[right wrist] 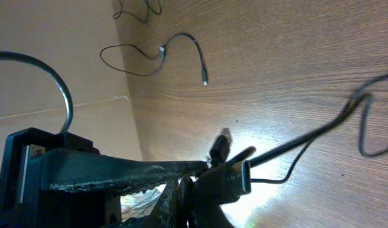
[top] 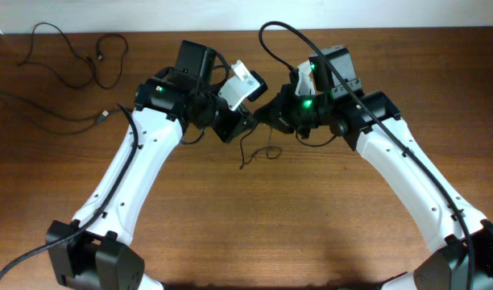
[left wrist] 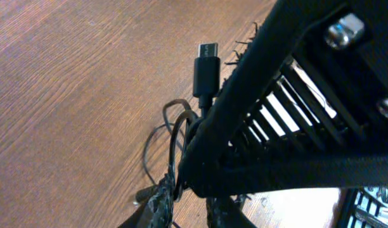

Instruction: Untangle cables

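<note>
My two grippers meet over the middle of the table. A thin black cable (top: 254, 151) hangs from them in loops onto the wood. My left gripper (top: 245, 121) is closing on its strands; in the left wrist view the fingers (left wrist: 189, 206) close on looped cord below a black USB plug (left wrist: 205, 71). My right gripper (top: 267, 113) is shut on the same cable; in the right wrist view the jaws (right wrist: 200, 190) hold a plug end (right wrist: 231, 179) and the cord (right wrist: 308, 136) runs off to the right. The fingertips hide each other.
Two loose black cables lie at the far left of the table, one near the back edge (top: 97, 58) and one (top: 101, 118) beside the left arm. One also shows in the right wrist view (right wrist: 162, 50). A pale wall borders the table.
</note>
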Available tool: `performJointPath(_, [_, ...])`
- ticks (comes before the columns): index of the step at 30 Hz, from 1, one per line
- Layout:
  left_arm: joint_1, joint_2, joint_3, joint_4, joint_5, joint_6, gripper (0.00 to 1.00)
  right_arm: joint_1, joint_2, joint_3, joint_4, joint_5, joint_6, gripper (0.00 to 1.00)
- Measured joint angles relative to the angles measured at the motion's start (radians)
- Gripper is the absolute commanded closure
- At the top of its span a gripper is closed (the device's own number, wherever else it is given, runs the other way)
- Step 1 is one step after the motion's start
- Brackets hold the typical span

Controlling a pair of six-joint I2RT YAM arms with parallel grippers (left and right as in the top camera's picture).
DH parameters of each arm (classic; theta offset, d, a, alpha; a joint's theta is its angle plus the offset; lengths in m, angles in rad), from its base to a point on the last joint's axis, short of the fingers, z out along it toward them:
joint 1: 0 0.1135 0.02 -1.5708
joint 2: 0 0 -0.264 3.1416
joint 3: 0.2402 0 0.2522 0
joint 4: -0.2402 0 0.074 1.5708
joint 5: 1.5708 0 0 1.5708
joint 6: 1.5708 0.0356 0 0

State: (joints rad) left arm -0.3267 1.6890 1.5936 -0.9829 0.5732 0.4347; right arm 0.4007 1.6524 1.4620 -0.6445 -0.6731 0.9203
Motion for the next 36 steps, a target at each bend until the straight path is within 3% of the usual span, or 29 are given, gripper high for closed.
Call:
performJointPath(2, [-0.002, 0.000, 0.000, -0.002, 0.000, 0.010, 1.00, 0.000, 0.000, 0.000, 0.003, -0.002, 0.000, 0.96])
performJointPath(11, [-0.009, 0.000, 0.000, -0.010, -0.018, 0.018, 1.00, -0.005, 0.000, 0.000, -0.035, 0.018, -0.021, 0.96])
performJointPath(18, [-0.030, 0.000, 0.000, -0.008, -0.047, 0.014, 1.00, -0.072, 0.000, 0.001, -0.140, -0.015, -0.152, 0.96])
performJointPath(27, [0.077, 0.000, 0.000, -0.001, 0.010, -0.017, 1.00, -0.097, 0.000, 0.000, -0.228, 0.235, -0.180, 0.94])
performJointPath(32, [0.080, 0.000, 0.000, 0.000, 0.175, -0.021, 1.00, -0.097, 0.000, 0.000, -0.226, 0.235, -0.189, 0.74])
performJointPath(36, [0.079, 0.000, 0.000, -0.001, 0.188, -0.030, 1.00, -0.097, 0.000, 0.000, -0.168, 0.166, -0.192, 0.59])
